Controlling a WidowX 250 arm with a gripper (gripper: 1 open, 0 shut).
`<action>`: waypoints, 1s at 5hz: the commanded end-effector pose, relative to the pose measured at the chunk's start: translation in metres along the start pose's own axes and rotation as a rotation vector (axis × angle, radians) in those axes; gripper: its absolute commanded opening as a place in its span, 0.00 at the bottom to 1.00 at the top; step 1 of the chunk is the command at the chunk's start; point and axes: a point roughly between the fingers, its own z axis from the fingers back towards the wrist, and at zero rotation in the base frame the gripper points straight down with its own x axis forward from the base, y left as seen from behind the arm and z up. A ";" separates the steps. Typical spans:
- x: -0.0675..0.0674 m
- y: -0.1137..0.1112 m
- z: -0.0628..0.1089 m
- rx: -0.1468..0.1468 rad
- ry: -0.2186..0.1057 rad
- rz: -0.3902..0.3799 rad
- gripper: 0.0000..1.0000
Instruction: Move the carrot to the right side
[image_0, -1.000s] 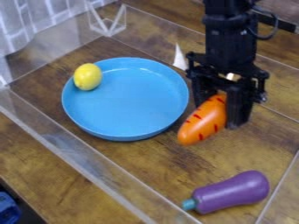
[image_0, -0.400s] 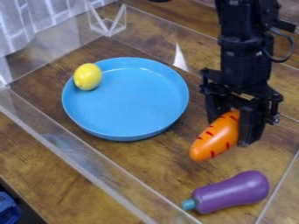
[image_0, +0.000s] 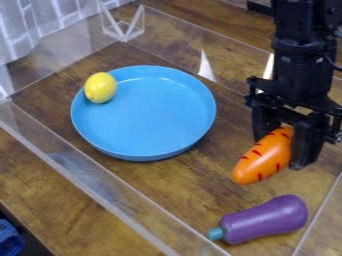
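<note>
The orange carrot (image_0: 262, 159) is held tilted above the wooden table, right of the blue plate, with its tip toward the lower left. Its upper end sits between the black fingers of my gripper (image_0: 287, 144), which points down and is shut on it. The leafy top is hidden by the fingers.
A blue plate (image_0: 147, 118) lies at centre left with a yellow lemon (image_0: 100, 87) on its far left rim. A purple eggplant (image_0: 265, 219) lies at the front right. Clear plastic walls (image_0: 80, 170) border the wooden surface at the front left and back.
My gripper has shifted to the right and slightly toward the front, carrying the carrot away from the plate's edge. Plate, lemon and eggplant stayed put.
</note>
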 end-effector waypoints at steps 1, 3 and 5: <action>0.004 0.000 0.026 0.004 -0.072 0.003 1.00; 0.003 0.022 0.023 0.006 -0.060 0.071 1.00; -0.004 0.037 0.020 0.013 -0.037 0.087 1.00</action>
